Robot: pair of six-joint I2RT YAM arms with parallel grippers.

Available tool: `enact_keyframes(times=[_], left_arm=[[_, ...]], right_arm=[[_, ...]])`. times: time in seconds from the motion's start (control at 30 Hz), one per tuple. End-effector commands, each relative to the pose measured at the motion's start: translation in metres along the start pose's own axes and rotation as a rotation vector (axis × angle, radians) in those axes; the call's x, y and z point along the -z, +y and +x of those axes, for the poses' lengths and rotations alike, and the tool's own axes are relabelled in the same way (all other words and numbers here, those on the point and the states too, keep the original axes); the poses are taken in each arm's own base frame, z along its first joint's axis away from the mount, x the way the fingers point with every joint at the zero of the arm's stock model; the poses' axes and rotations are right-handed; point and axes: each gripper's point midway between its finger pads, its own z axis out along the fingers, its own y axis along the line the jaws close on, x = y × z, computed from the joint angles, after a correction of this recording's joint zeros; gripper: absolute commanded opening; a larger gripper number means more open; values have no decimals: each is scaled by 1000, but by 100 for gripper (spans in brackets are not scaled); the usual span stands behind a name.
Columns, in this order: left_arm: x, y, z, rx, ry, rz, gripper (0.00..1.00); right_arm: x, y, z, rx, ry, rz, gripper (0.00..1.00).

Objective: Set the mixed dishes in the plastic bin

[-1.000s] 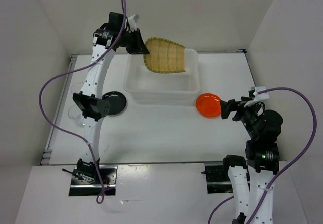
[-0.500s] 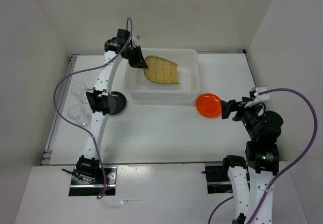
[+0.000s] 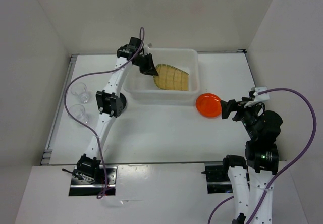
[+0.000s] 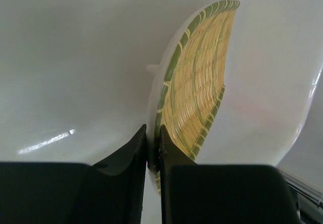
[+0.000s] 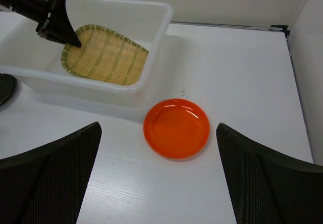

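Two clear cups (image 3: 79,91) sit left; left hand (image 3: 153,72) pinches bamboo tray (image 3: 174,77) inside bin (image 3: 171,52); right hand (image 3: 225,109) gapes empty by orange plate (image 3: 208,105).

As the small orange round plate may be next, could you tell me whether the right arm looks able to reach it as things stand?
Probably yes: the right gripper is open and points at the small orange round plate, which lies flat on the table with nothing between them.

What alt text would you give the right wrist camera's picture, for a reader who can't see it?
An orange plate lies on the white table, framed by the open right gripper, just outside a white plastic bin. Inside the bin, the left gripper pinches the rim of a woven bamboo tray.
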Motion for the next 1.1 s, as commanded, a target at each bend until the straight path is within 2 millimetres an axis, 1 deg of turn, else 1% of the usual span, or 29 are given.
enact_keyframes(times=[0.0,0.03,0.1,0.13,0.17,0.33,0.4,0.5,0.53,0.63,0.67,0.73,0.77,0.8,0.87,0.93,1.0,1.03,1.07], left_arm=[[4,-22,-8,2,-28,79,0],[0,-21,-8,0,-25,90,0],[0,-23,-10,3,-33,94,0],[-3,-28,-9,2,-35,101,0],[-6,-25,-7,7,-28,98,0],[-7,-21,-9,17,-39,77,0],[-11,-19,-11,21,-45,80,0],[-15,-20,-9,21,-33,101,7],[-18,-16,-7,26,-26,98,7],[-18,-15,-8,27,-31,89,7],[-22,-11,-6,32,-24,85,7],[-22,-12,-8,35,-32,89,10],[-26,-8,-6,41,-24,85,10],[-27,-9,-7,36,-30,89,13],[-30,-5,-5,41,-24,85,13],[-31,-3,-6,42,-30,74,15],[-23,-11,-11,30,-44,82,37],[-23,-11,-11,30,-44,82,43],[-15,-15,-17,21,-63,97,49]], right_arm=[[-1,-2,-13,12,-56,10,99],[-1,-2,-13,12,-56,10,99],[-1,-2,-13,12,-56,10,99],[-3,-3,-11,9,-47,10,99],[-3,-3,-11,9,-47,10,99],[-3,-3,-11,9,-47,10,99],[-3,-3,-11,9,-47,10,99],[-3,-3,-11,9,-47,10,99],[-5,-3,-10,6,-38,10,99],[-5,-3,-10,6,-38,10,99],[-5,-3,-10,6,-38,10,99],[-7,-4,-8,3,-29,11,99],[-7,-4,-8,3,-29,11,99],[-7,-4,-8,3,-29,11,99],[-7,-4,-8,3,-29,11,99],[-8,-7,-6,0,-21,20,99],[-8,-7,-6,0,-21,20,99],[-8,-7,-6,0,-21,20,99],[-8,-5,-6,0,-21,11,99]])
